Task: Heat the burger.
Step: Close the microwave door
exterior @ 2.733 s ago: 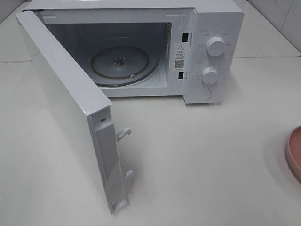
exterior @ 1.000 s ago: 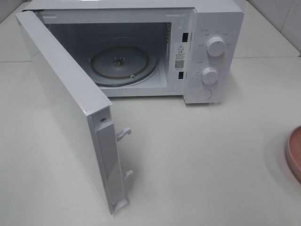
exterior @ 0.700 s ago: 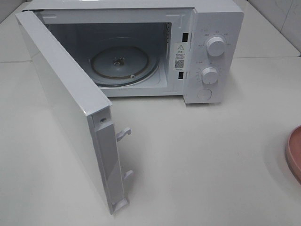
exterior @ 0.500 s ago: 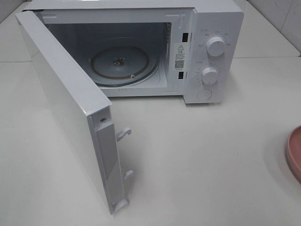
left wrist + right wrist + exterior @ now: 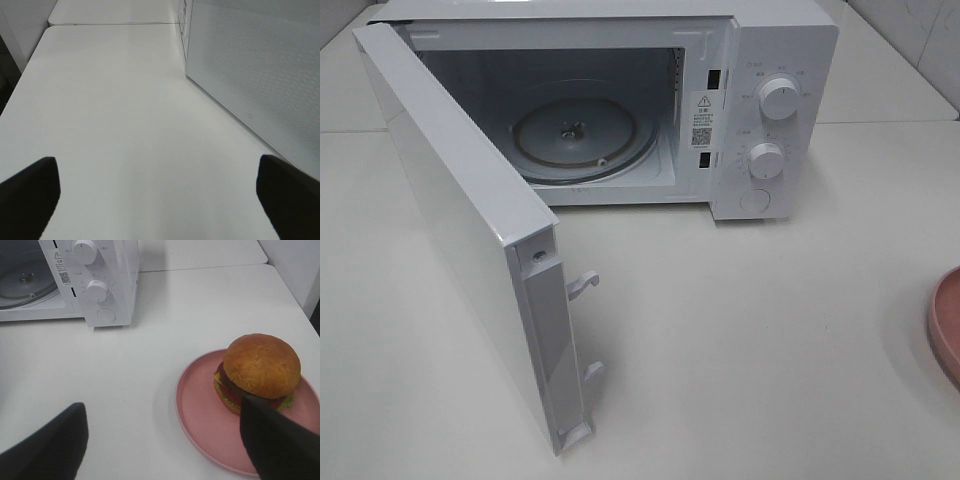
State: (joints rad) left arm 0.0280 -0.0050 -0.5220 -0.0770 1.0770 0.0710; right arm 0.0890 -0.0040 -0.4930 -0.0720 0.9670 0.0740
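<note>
Right gripper (image 5: 162, 440) hangs over the counter (image 5: 200, 305) with its jaws spread wide and nothing between them, one dark finger (image 5: 272, 440) showing just in front of the burger (image 5: 260, 370) without a clear touch. The burger sits on a pink plate (image 5: 200, 415), toward the plate's right side, bun dome up, red, yellow and green layers peeking out below. From the high camera only the plate's rim (image 5: 945, 325) shows, at the far right edge of the counter (image 5: 770, 330), well apart from the microwave (image 5: 785, 60); the burger itself is out of that view. Over on the other side, the left gripper (image 5: 160, 200) is released too, jaws fully apart, holding nothing, poised above bare counter beside the outer face of the door (image 5: 255, 65). That door (image 5: 460, 220) is swung wide open toward the near left, its two latch hooks (image 5: 582, 285) sticking out of the edge. Inside the cavity lies the round glass turntable (image 5: 582, 135), with nothing on it. Two white knobs (image 5: 778, 98) stand one above the other on the panel at the microwave's right, a round button below them.
</note>
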